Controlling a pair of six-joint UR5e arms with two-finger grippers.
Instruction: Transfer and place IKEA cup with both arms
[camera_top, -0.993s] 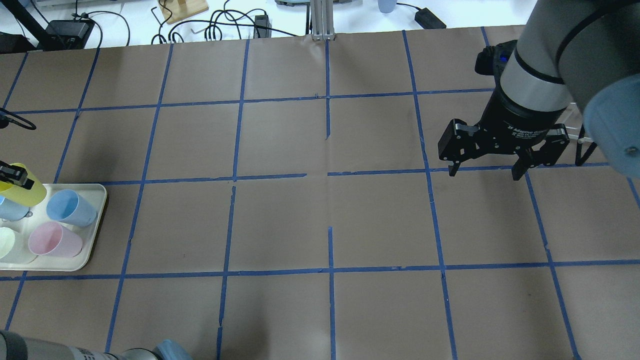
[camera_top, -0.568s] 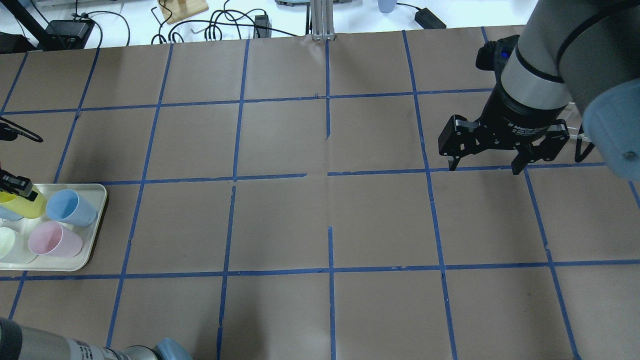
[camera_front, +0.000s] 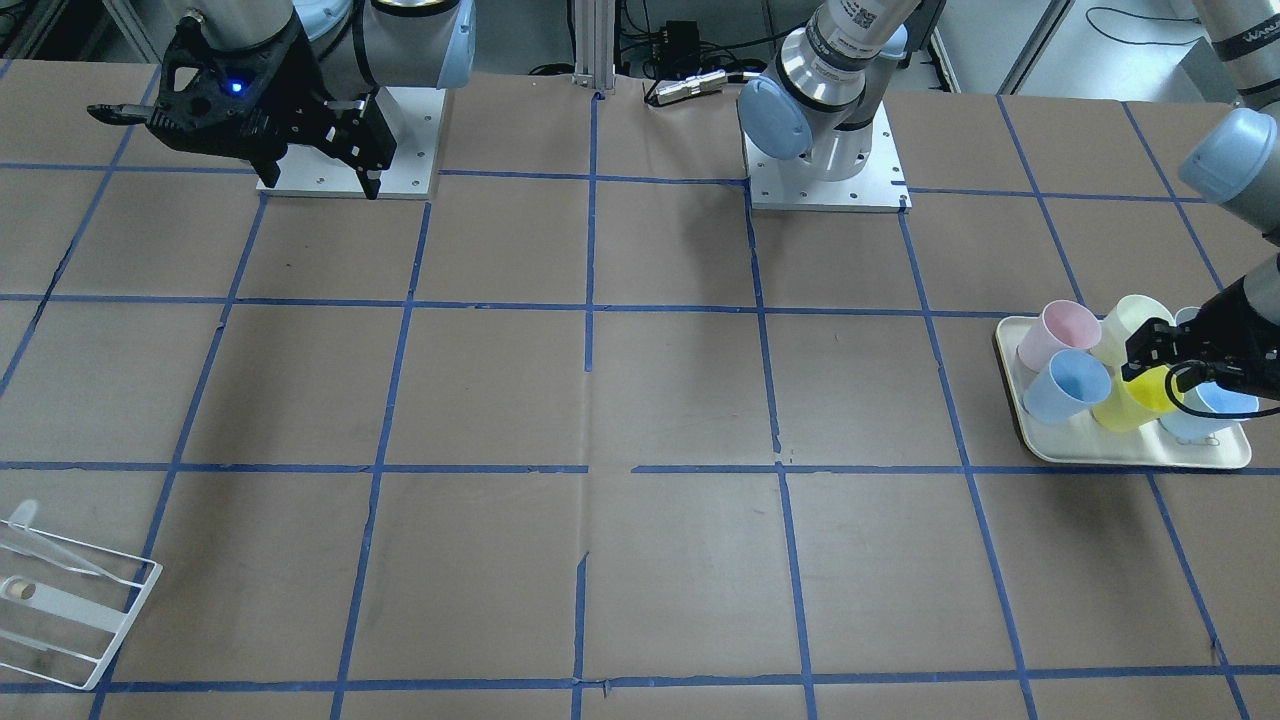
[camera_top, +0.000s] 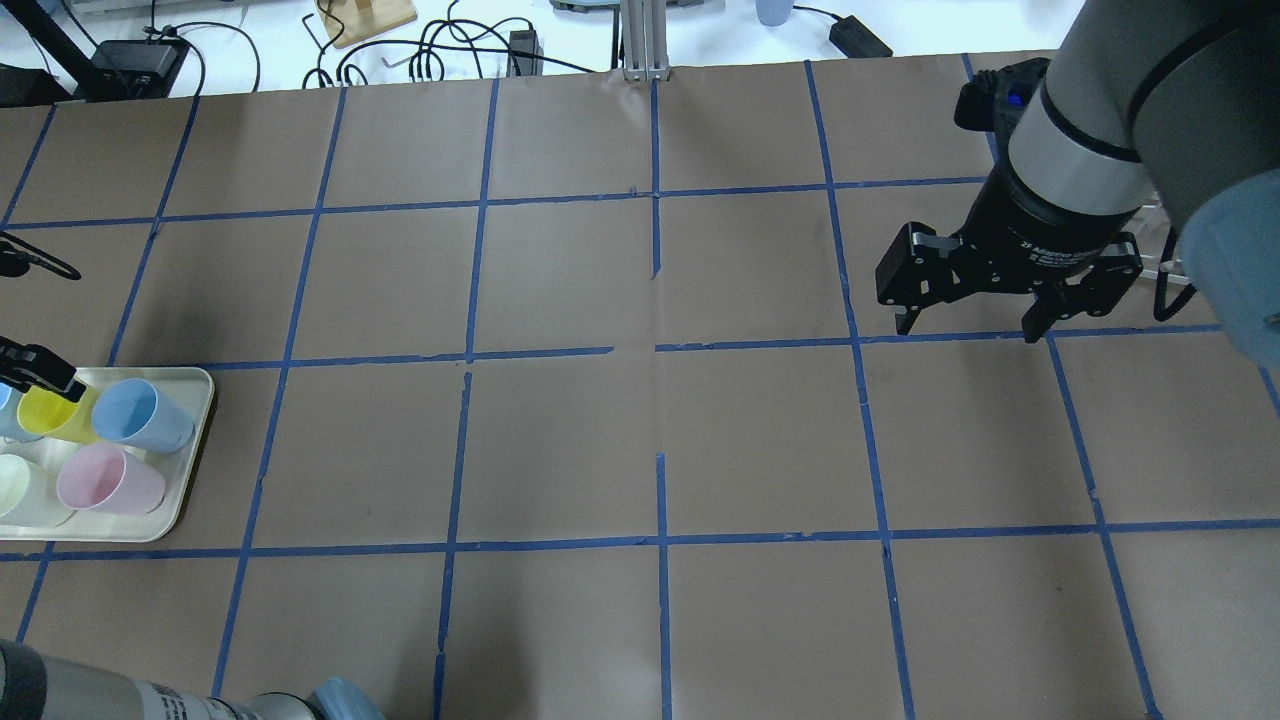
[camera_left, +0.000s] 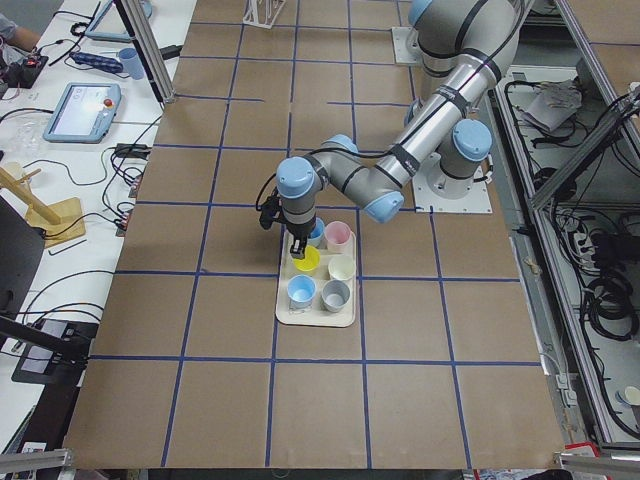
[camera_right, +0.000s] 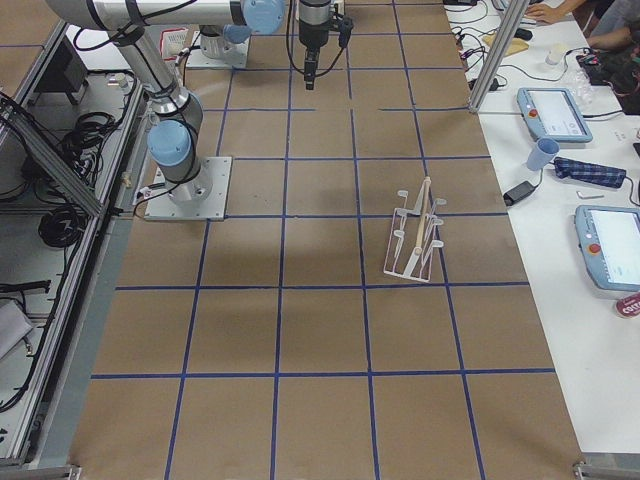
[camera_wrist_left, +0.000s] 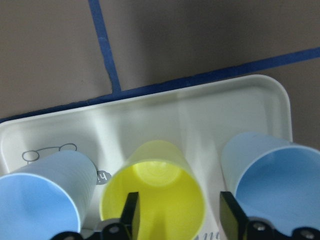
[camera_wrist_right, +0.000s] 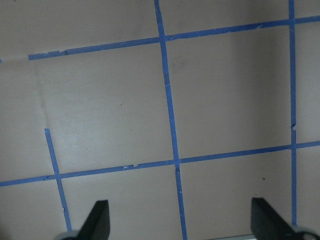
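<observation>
Cup (camera_wrist_left: 152, 195) upright on tray (camera_wrist_left: 200, 100) at worktop's left end, wedged between blue cups (camera_wrist_left: 270, 175); left pincer (camera_wrist_left: 178, 210) released, astride cup wall; right pincer (camera_top: 966, 328) released, well apart. My call: travel straight vertical; don't nudge neighbours.

Two black fingers (camera_wrist_right: 98, 222) of the right gripper (camera_wrist_right: 179, 201) poke in at the near edge, spread wide, with only paper showing between them. Beneath lies a brown paper surface (camera_wrist_right: 110, 110) crossed by blue tape lines (camera_wrist_right: 167, 100). One line runs from far to near through the middle, and another follows the right side. Two more cross them, one far and one near, both rising slightly toward the right. A short strip (camera_wrist_right: 56, 175) stands at the left, just below a faint crease (camera_wrist_right: 42, 100) in the paper.
</observation>
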